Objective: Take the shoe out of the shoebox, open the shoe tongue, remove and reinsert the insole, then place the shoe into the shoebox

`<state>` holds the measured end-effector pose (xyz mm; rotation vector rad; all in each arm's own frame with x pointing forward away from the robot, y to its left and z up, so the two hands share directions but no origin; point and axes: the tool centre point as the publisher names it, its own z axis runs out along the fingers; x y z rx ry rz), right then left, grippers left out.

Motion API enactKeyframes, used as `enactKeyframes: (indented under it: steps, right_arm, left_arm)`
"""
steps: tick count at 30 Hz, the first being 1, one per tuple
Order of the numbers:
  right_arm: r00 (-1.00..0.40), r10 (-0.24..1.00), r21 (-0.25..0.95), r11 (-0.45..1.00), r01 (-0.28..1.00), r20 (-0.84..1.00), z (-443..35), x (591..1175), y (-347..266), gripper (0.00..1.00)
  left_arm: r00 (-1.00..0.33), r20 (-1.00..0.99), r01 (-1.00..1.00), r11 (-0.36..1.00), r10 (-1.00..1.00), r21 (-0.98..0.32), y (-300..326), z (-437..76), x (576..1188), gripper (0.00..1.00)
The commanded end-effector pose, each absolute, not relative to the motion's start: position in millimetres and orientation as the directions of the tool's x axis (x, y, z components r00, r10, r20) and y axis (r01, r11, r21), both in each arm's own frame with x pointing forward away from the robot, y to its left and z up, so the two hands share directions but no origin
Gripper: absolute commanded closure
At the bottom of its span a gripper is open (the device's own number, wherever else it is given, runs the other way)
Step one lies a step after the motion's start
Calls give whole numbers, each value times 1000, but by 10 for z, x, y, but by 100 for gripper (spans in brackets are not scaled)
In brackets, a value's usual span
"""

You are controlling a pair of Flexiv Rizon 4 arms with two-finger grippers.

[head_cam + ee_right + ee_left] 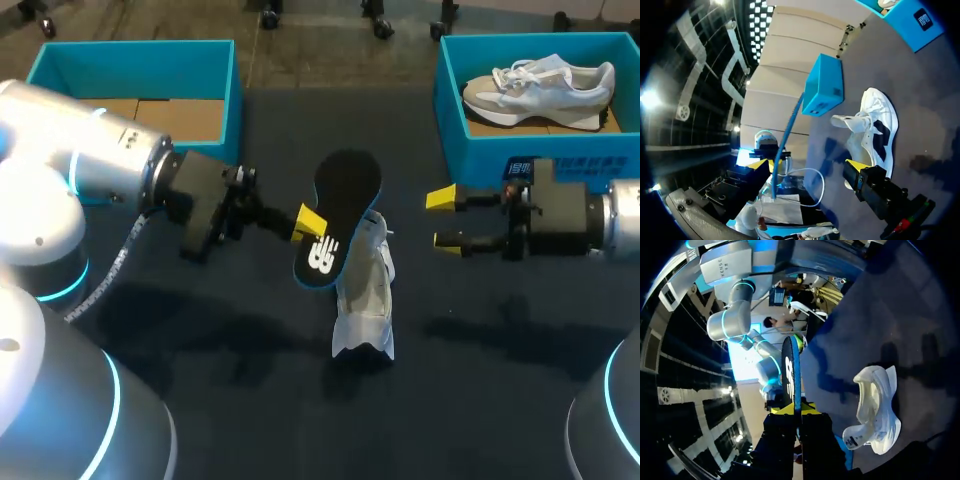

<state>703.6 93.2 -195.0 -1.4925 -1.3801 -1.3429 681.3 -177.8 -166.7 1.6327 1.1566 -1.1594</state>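
Observation:
My left gripper (pixel 310 225) is shut on the lower edge of a black insole (pixel 338 212) with a blue rim and white logo, holding it tilted above the table. In the left wrist view the insole (pixel 791 371) stands edge-on between the yellow tips of that gripper (pixel 793 409). A white shoe (pixel 366 292) lies on the dark table just under and right of the insole, seen too as the shoe (pixel 875 407) and the shoe (pixel 876 131). My right gripper (pixel 444 221) hangs open to the right of the shoe, empty; the insole's blue edge (pixel 786 136) shows ahead of this gripper (pixel 806 165).
An empty teal shoebox (pixel 60 70) stands at the back left. Another teal shoebox (pixel 450 110) at the back right holds a second grey-white shoe (pixel 540 88). The left box (pixel 824 92) also shows beyond the shoe in the right wrist view.

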Motion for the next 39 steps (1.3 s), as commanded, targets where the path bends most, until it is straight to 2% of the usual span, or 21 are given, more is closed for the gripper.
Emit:
enactKeyframes:
  steps: [1,3,8,11,16,29,31,36,39]
  right_arm:
    - [-90,259,140,-179,974,962,-1920,7097,1017,16]
    - [-89,257,136,-171,976,962,-1921,7112,1053,27]
    - [-82,248,124,-158,980,965,-1960,7147,1118,37]
    - [-81,240,119,-145,982,967,-1969,7170,1162,36]
    - [-80,238,113,-128,985,968,-1966,7199,1209,27]
    - [-94,218,114,-82,990,971,-1999,7213,1325,32]
    - [-94,216,114,-80,990,972,-2003,7210,1330,36]
    - [-95,218,115,-81,990,971,-2012,7192,1321,58]
    - [-95,218,115,-82,990,971,-2021,7189,1319,63]
  left_arm:
    - [191,-958,966,-215,215,144,-1824,-1779,6778,100]
    - [204,-956,966,-200,211,162,-1858,-1826,6787,100]
    - [232,-953,963,-186,196,196,-1962,-1894,6801,100]
    - [259,-947,957,-181,189,226,-2029,-1920,6817,100]
    - [282,-943,953,-169,177,253,-2138,-1967,6848,100]
    - [326,-933,936,-191,153,295,-2441,-2041,6807,100]
    - [328,-933,935,-194,150,298,-2470,-2048,6792,100]
    - [334,-931,933,-188,143,306,-2517,-2074,6761,100]
    - [331,-933,935,-180,139,305,-2519,-2079,6718,100]
